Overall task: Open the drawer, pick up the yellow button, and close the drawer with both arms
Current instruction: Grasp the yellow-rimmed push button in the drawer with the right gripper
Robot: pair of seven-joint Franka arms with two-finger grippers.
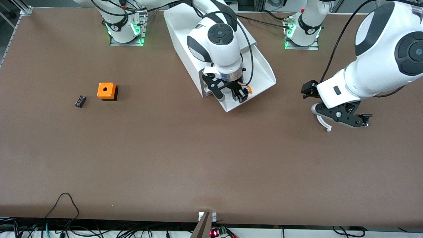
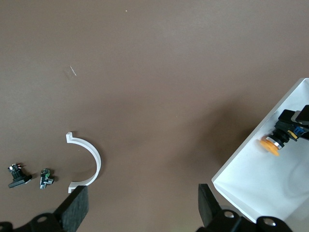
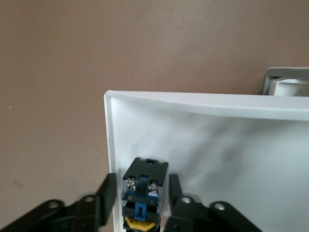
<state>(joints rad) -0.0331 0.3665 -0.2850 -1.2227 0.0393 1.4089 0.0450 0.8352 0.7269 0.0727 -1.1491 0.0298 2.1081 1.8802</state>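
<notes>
The white cabinet (image 1: pixel 182 33) stands between the arms' bases. Its top drawer (image 1: pixel 265 72) is pulled out toward the front camera. The button (image 1: pixel 249 89) lies in the drawer's front end, its orange cap toward the left arm's end of the table. My right gripper (image 1: pixel 239 94) is down in the drawer, open, with one finger on each side of the button's black-and-blue body (image 3: pixel 144 186) and narrow gaps showing. My left gripper (image 1: pixel 342 116) is open and empty over the bare table, toward the left arm's end from the drawer. The left wrist view also shows the drawer (image 2: pixel 251 186) and the button (image 2: pixel 273 144).
A white curved piece (image 1: pixel 324 123) lies on the table under my left gripper, with two small parts (image 2: pixel 19 175) beside it. An orange cube with a hole (image 1: pixel 106 91) and a small black flat component (image 1: pixel 80 101) sit toward the right arm's end.
</notes>
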